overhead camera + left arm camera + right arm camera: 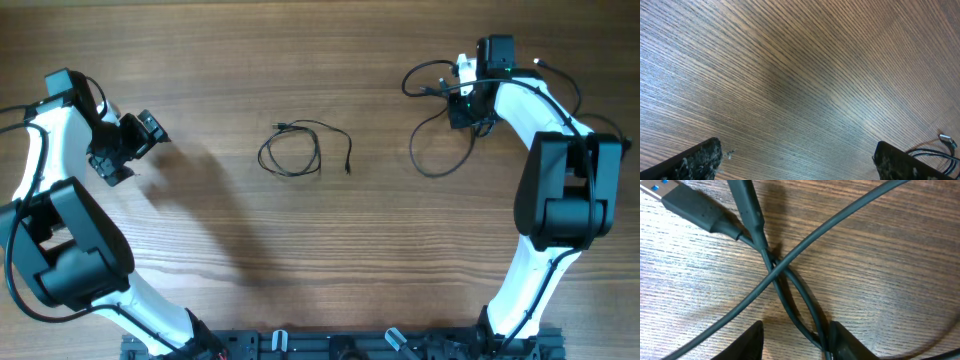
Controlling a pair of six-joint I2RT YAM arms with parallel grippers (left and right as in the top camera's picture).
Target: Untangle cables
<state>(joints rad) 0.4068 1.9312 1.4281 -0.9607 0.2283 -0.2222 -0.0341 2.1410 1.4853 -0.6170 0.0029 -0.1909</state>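
Two strands of the black cables (790,287) cross on the wood under my right gripper (796,326). They run down between its jaws and lie against the right finger (845,342). The left finger (742,345) stands clear of them, so the gripper is open. A USB plug (687,201) lies at the top left. In the overhead view this gripper (465,98) sits over a cable tangle (440,150) at the back right. A separate small cable coil (300,150) lies mid-table. My left gripper (140,135) is wide open and holds nothing; the coil's plug end (946,140) shows beside its right finger (905,165).
Thick black arm cables (570,95) trail behind the right arm. The arm bases stand at the table's front edge (330,345). Bare wood (790,75) fills the left wrist view.
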